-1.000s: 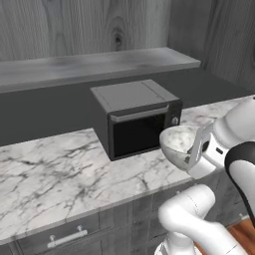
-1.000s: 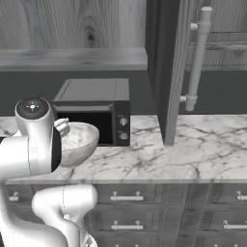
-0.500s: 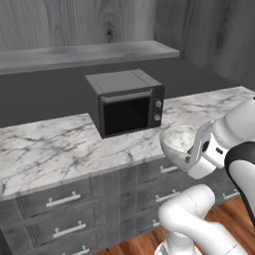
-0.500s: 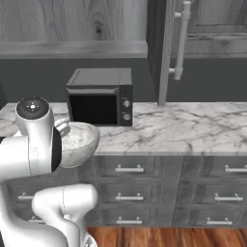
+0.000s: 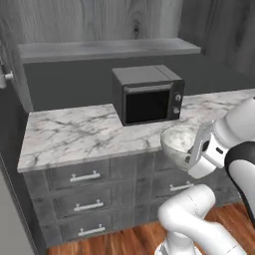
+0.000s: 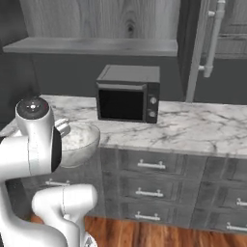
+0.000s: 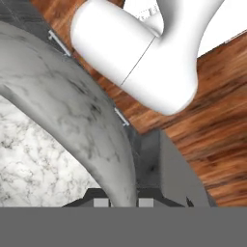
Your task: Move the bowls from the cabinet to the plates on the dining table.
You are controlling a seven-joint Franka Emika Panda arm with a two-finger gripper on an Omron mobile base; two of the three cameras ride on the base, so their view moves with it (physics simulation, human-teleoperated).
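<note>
A microwave [image 5: 149,94] stands on the counter [image 5: 74,134], toward its back, below a shelf [image 5: 107,50]. Drawers [image 5: 84,199] sit under the counter. The bowl [image 5: 178,141] hangs in front of the counter's edge, before the microwave, above the floor [image 6: 159,234]. A cabinet door [image 6: 193,43] stands right of the microwave.

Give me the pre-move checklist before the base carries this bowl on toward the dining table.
1. Grip: gripper shut on the marble bowl, rim between the fingertips: ok.
2. Bowl level: roughly upright, opening up: ok.
3. Bowl clear of the counter: held out in front of its edge, over the drawers: ok.
4. Clear of the microwave: well apart: ok.
5. Dining table and plates located: cannot tell.
6. Cabinet door standing open at the right: not ok.
</note>
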